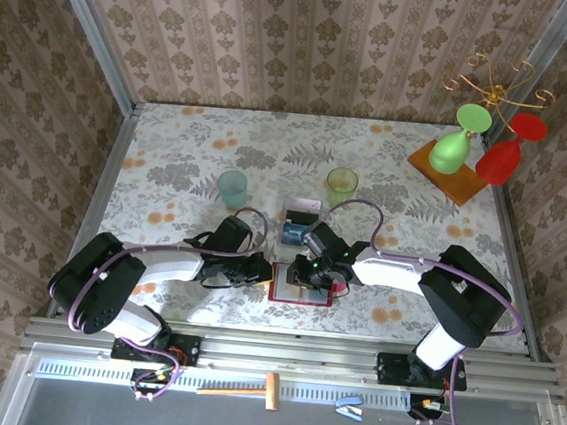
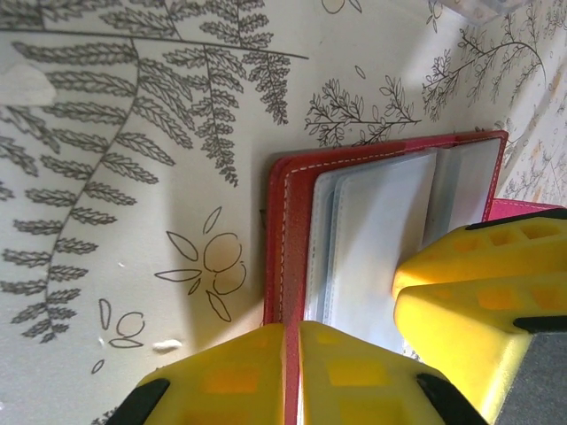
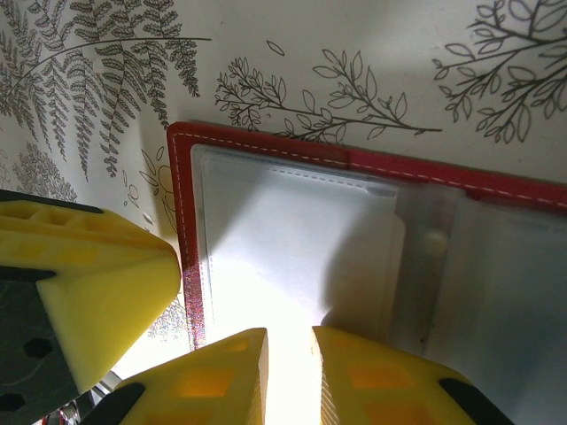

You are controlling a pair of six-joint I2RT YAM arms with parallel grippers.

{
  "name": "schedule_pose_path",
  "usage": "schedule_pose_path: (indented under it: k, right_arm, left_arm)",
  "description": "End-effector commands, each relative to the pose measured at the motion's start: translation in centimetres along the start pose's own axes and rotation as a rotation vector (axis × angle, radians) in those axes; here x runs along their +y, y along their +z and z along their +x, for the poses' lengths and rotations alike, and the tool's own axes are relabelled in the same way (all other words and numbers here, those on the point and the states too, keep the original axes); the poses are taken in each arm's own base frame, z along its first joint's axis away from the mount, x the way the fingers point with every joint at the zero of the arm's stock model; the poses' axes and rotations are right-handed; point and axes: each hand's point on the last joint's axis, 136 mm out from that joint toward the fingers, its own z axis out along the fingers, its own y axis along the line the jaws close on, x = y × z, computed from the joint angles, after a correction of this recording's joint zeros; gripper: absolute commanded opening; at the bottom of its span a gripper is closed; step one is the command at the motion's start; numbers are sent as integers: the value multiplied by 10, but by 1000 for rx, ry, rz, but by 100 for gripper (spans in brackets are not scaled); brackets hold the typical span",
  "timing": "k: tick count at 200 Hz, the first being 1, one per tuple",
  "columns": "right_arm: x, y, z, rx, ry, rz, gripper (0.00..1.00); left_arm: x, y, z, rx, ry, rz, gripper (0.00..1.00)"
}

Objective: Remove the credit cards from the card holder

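Lying open on the bench (image 1: pixel 200 144) at centre near, the card holder (image 1: pixel 298 295) is running its long axis left-right, with both arms bending in over it. Left hand (image 2: pixel 291 343) is sitting at the holder's left end, jaws closed flat on the red cover edge and pinning it. Right hand (image 3: pixel 289 347) is resting on the pale pocket leaves from the right side, jaws a slit apart and seemingly pinching nothing. That spot is washed out, so can't tell if a card is sitting there. Blue card (image 1: pixel 292 235) and pale striped card (image 1: pixel 304 207) are apparently lying just far of the holder; small, not sure. Judging: right hand is sitting nearer the pockets, so any pull is likely going along the long axis, rightward, away from the left hand's anchor. The leaf slipping or the whole holder dragging is looking like the risk.
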Motion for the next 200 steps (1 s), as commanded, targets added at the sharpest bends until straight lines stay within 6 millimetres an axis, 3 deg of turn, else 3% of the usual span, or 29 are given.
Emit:
schedule_pose_path:
  k: [1,31,115,200]
  right_arm:
    - [7,1,0,4,6,-10,22]
    - [6,1,-1,3,7,-6,23]
    - [-2,-6,0,-12,13,35,27]
    - [-15,-15,0,-39,21,69,29]
  left_arm:
    - [-10,-3,2,12,9,20,13]
    - [-9,1,4,25,7,26,13]
    - [18,11,13,54,-31,-25,13]
    - [26,13,14,65,-38,-46,13]
